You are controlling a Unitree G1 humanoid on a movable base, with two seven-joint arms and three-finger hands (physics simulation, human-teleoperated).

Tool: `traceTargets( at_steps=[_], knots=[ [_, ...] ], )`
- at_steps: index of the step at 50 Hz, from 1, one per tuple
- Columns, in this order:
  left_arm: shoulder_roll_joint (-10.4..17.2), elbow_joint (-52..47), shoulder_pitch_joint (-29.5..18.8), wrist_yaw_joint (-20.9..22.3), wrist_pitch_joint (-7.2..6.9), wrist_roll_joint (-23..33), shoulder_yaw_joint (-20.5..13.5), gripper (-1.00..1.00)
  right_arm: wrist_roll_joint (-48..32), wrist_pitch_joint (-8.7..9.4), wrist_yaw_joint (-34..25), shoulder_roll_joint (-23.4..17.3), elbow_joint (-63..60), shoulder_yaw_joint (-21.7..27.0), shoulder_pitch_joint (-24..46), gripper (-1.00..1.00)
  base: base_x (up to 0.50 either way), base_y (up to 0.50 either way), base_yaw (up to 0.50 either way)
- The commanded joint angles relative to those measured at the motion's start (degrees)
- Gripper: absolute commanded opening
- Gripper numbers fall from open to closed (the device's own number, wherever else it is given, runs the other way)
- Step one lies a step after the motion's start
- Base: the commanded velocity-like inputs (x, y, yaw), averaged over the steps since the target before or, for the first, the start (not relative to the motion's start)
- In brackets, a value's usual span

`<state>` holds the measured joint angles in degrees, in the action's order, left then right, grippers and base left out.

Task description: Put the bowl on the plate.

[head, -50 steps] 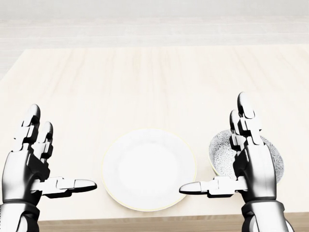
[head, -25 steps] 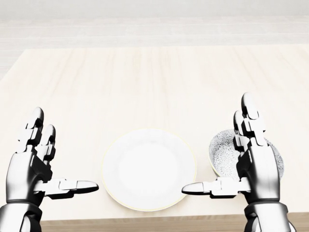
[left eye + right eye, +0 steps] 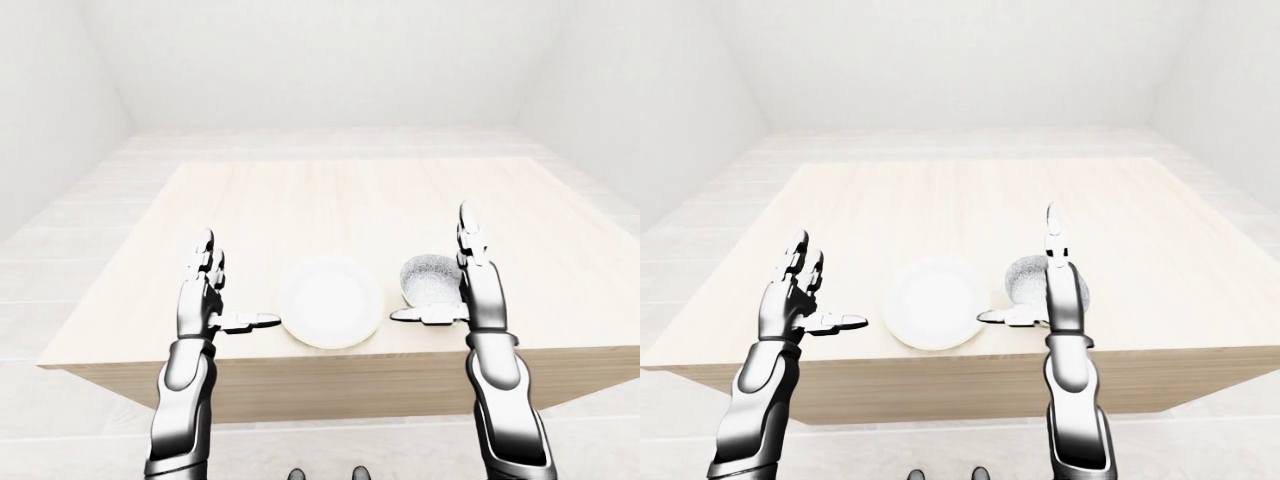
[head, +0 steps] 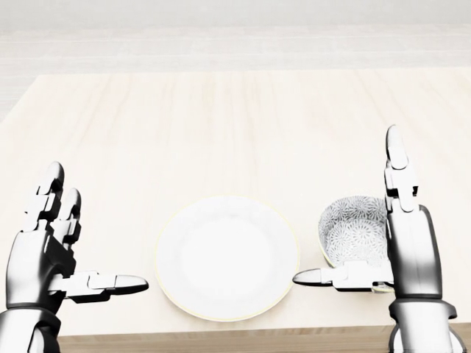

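Bowl (image 4: 349,232) just right of plate (image 4: 227,257) in head view, not yet gripped: reaching step. Right hand (image 4: 408,250) spread open beside it. Next: close round rim, lift, carry left onto plate.

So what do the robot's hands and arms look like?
Both the left hand and right hand are shiny silver metal with black joints, a thumb and several jointed fingers each. The arms are smooth, rounded silver shells. No cables or markings show.
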<state>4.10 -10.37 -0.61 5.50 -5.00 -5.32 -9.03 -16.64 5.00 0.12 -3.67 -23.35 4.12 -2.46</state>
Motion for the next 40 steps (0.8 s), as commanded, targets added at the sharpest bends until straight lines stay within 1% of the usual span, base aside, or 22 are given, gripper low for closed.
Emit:
traceTargets(
  at_steps=[1, 4, 7, 8, 15, 19, 24, 33, 40],
  knots=[
    [0.1, 0.1, 0.0, 0.1, 0.00, 0.8, -0.2, 1.00, -10.0, 0.00, -0.7, -2.2, 0.6, 1.7, 3.0, 1.00, 0.00, 0.00, 0.00],
    [0.2, 0.2, -0.3, 0.1, 0.00, 0.8, -0.4, 1.00, -12.9, 0.00, -0.9, -2.6, 1.0, 2.1, 3.8, 1.00, 0.00, 0.00, 0.00],
    [0.2, 0.2, -0.3, 0.0, 0.00, 0.8, -0.5, 1.00, -14.2, 0.00, -1.1, -2.6, 1.3, 2.3, 4.0, 1.00, 0.00, 0.00, 0.00],
    [0.3, 0.1, -0.2, 0.1, 0.00, 0.9, -0.5, 1.00, -16.1, 0.00, -1.3, -3.1, 1.6, 1.9, 3.7, 1.00, 0.00, 0.00, 0.00],
    [0.3, 0.1, 0.1, 0.2, 0.00, 1.0, -0.8, 1.00, -17.9, 0.00, -2.9, -2.5, -0.2, 3.1, 3.4, 1.00, 0.00, 0.00, 0.00],
    [0.4, 1.0, -0.2, 0.2, 0.00, 1.1, -0.9, 1.00, -21.0, 0.00, -1.3, -2.4, 0.8, 2.9, 3.3, 1.00, 0.00, 0.00, 0.00],
    [0.4, 1.5, -0.2, 0.3, 0.00, 1.1, -1.0, 1.00, -23.7, 0.00, -1.3, -2.4, 1.3, 2.7, 2.3, 1.00, 0.00, 0.00, 0.00],
    [0.7, 2.1, -0.4, 0.8, 0.00, 0.2, -1.6, 1.00, -27.9, 0.00, -3.8, -1.9, -2.5, 3.0, 1.3, 1.00, 0.00, 0.00, 0.00],
    [0.8, 1.9, -0.2, 1.1, 0.00, -0.2, -1.7, 1.00, -30.5, 0.00, -4.2, -1.4, -3.1, 2.9, 0.2, 1.00, 0.00, 0.00, 0.00]
  ],
)
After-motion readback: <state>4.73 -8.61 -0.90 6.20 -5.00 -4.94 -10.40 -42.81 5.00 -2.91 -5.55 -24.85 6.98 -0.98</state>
